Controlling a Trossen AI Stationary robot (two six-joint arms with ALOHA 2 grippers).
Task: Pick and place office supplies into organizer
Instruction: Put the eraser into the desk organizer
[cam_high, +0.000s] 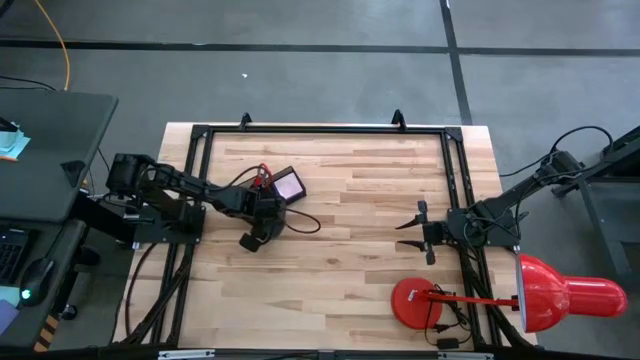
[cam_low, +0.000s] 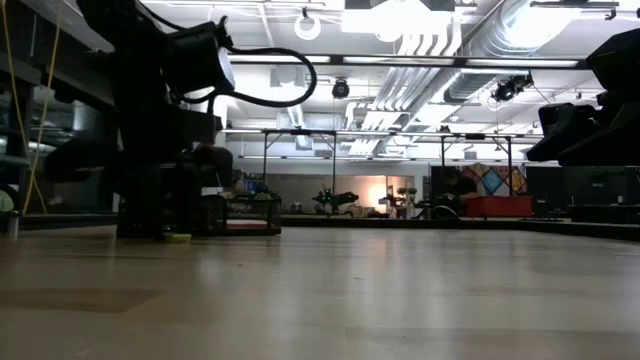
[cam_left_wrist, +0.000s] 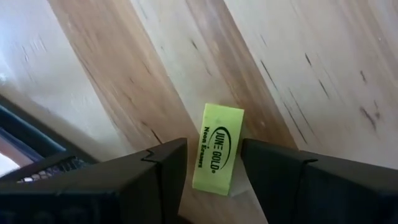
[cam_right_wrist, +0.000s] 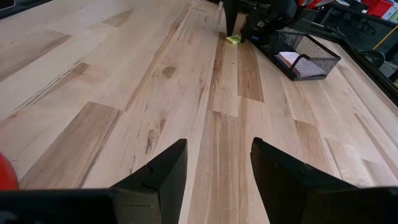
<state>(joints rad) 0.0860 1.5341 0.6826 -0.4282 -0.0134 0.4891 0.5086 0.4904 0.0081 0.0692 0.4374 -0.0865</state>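
Left end effector (cam_left_wrist: 211, 171) straddles eraser (cam_left_wrist: 217, 149) | label: "JUNE GOLD Neon Erasers"

Yellow-green eraser (cam_left_wrist: 217, 148), black mesh organizer (cam_right_wrist: 306, 53) holding perhaps pink paper.

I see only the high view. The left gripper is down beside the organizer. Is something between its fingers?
Observer: Yes. A yellow eraser lies flat on the table between the left gripper's open fingers.
Operator: Does the eraser touch the organizer?
Observer: No. In the right wrist view, bare table separates it from the organizer.
Operator: Which face of the eraser is up?
Observer: The printed face.
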